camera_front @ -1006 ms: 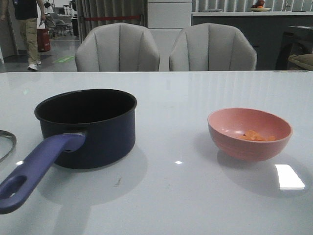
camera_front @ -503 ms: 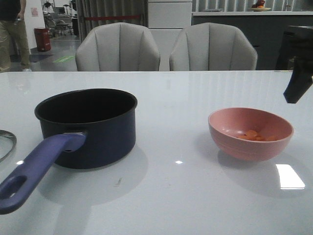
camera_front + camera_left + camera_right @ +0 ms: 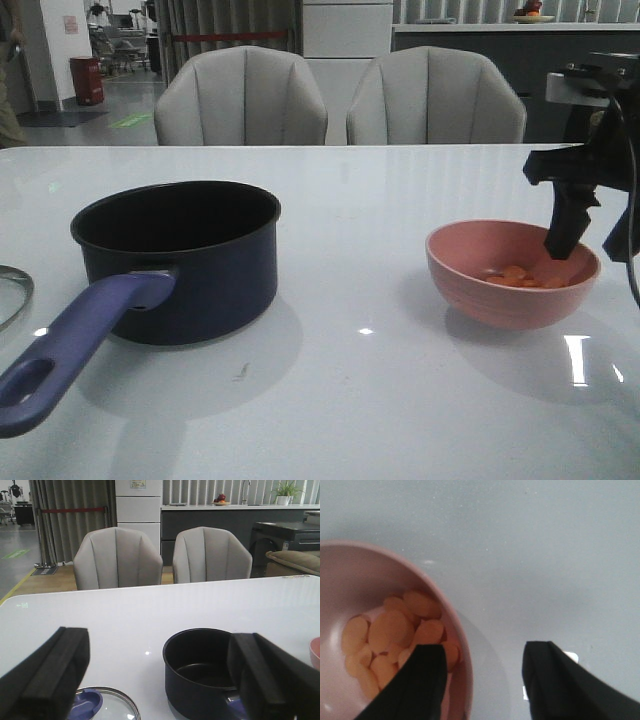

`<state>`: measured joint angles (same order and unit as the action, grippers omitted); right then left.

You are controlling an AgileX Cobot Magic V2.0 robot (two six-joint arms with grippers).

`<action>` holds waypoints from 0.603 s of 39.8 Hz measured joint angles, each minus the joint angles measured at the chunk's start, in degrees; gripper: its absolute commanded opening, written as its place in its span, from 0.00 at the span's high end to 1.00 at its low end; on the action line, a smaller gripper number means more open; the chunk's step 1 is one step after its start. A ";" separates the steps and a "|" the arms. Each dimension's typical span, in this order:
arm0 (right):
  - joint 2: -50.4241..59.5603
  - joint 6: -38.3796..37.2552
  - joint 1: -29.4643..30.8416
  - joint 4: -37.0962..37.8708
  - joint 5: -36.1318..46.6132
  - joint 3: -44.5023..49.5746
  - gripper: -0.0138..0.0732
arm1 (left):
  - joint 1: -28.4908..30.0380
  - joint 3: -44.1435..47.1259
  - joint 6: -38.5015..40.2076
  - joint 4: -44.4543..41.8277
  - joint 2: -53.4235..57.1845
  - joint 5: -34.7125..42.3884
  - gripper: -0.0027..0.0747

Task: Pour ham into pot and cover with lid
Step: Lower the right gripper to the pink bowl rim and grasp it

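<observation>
Over the pink bowl's [image 3: 512,275] rim, right hand [image 3: 482,677] straddles, spread wide.

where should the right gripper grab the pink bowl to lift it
Probably by the rim on its right side, from above. The pink bowl has a thin upright wall and no handle. The right gripper is open and already straddles that rim: one finger inside over the ham, the other outside over the table. Closing there should pinch the wall.
</observation>
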<state>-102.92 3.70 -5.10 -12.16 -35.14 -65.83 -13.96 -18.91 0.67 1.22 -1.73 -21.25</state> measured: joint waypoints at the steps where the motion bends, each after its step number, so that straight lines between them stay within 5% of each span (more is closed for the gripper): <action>1: -0.56 0.00 0.00 0.00 0.00 -0.19 0.47 | 0.00 0.00 0.00 0.00 0.00 0.00 0.18; 8: -3.10 0.00 0.00 0.00 -0.58 -1.34 0.70 | 0.00 0.00 0.00 0.00 0.00 -0.10 0.18; 24: -3.71 0.08 -0.11 -0.59 -1.08 -4.23 0.69 | 0.00 0.00 0.00 0.00 0.00 -0.10 0.18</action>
<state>-106.63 3.78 -5.21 -12.74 -36.22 -70.06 -13.96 -18.91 0.67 1.22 -1.73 -21.36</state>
